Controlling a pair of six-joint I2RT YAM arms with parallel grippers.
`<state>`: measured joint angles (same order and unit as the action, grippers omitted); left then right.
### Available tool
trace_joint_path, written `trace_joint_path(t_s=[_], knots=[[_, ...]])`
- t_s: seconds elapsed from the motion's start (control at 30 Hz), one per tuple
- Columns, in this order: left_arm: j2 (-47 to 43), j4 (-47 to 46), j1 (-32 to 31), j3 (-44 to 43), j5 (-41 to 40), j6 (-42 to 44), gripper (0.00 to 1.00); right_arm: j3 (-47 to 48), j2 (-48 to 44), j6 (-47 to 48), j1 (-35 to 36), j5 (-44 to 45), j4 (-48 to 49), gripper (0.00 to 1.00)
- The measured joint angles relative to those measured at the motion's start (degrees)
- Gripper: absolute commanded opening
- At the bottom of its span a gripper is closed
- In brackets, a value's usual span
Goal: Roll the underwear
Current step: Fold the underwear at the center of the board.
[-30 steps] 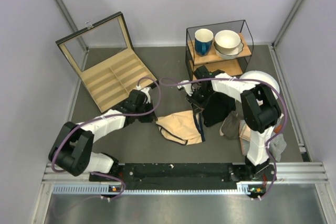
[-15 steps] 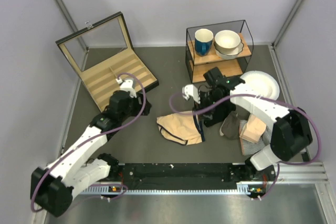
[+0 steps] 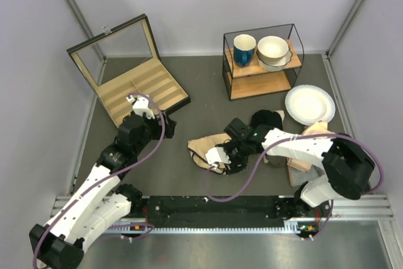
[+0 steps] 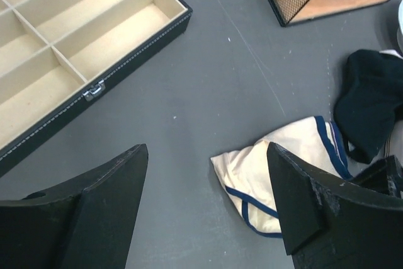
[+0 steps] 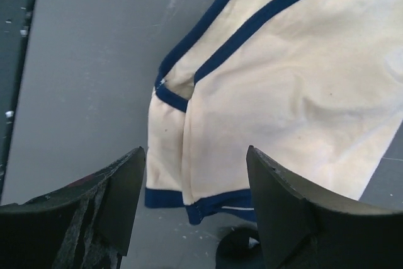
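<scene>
Folded cream underwear [image 5: 296, 92], navy-trimmed

no readable text, labels, or numbers

We counted two arms [image 3: 299, 146], one case [image 3: 135, 92], one shelf [image 3: 261, 85], one mug [image 3: 244, 48], two bowls [image 3: 272, 48], one plate [image 3: 308, 104], one underwear [image 3: 201, 148], one black garment [image 3: 267, 120] and one peach cloth [image 3: 315, 128].

We've swung the right gripper [image 5: 194, 162] away from the black garment [image 3: 267, 121] to over the underwear [image 4: 283, 168] edge, and raised the left gripper [image 4: 206, 155], underwear now ahead-right of it.
</scene>
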<state>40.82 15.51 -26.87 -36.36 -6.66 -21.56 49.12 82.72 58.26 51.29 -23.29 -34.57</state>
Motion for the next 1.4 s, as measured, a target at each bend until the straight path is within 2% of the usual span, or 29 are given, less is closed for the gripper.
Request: trace_joint_path(t_s=[0.13,0.17,0.23,0.27,0.33,0.37,0.47,0.7,0.87,1.1,1.4], knots=[[1.53,-0.52,0.00,0.98,2.54,-0.37,0.74,-1.60,2.67,-0.79,1.25,3.56,3.26,0.55],[1.99,-0.94,0.00,1.18,3.23,-0.52,0.68,-1.92,3.34,-0.96,1.57,4.22,3.48,0.54],[4.66,-3.39,0.00,1.92,6.56,-1.05,0.63,-2.25,4.31,-1.46,2.12,5.11,3.67,0.48],[5.20,-3.72,0.00,2.03,7.13,-1.22,0.55,-2.27,4.37,-1.64,2.34,5.29,3.65,0.46],[8.41,-6.58,0.00,2.80,10.88,-1.92,0.49,-2.27,4.37,-2.05,2.95,5.70,3.69,0.35],[10.14,-8.07,0.00,3.10,13.14,-2.36,0.43,-2.34,4.37,-2.34,3.10,5.79,3.67,0.25],[16.04,-12.79,0.00,3.28,20.57,-3.39,0.35,-2.58,4.37,-3.32,3.43,5.73,3.43,0.14],[31.19,-22.25,-2.99,1.62,33.16,-6.23,0.15,-2.14,4.39,-4.98,3.41,6.05,3.13,0.11],[40.50,-27.12,-8.20,-1.64,37.83,-7.72,0.08,-0.57,3.52,-5.70,1.68,2.95,-1.27,0.09],[52.76,-32.52,-10.43,-2.86,41.79,-9.92,0.06,3.45,2.51,-6.40,-3.32,-1.03,-4.81,0.09],[58.58,-32.94,-10.43,-2.51,40.63,-10.51,0.06,9.94,5.18,-6.97,-7.87,-2.82,-7.50,0.11]])
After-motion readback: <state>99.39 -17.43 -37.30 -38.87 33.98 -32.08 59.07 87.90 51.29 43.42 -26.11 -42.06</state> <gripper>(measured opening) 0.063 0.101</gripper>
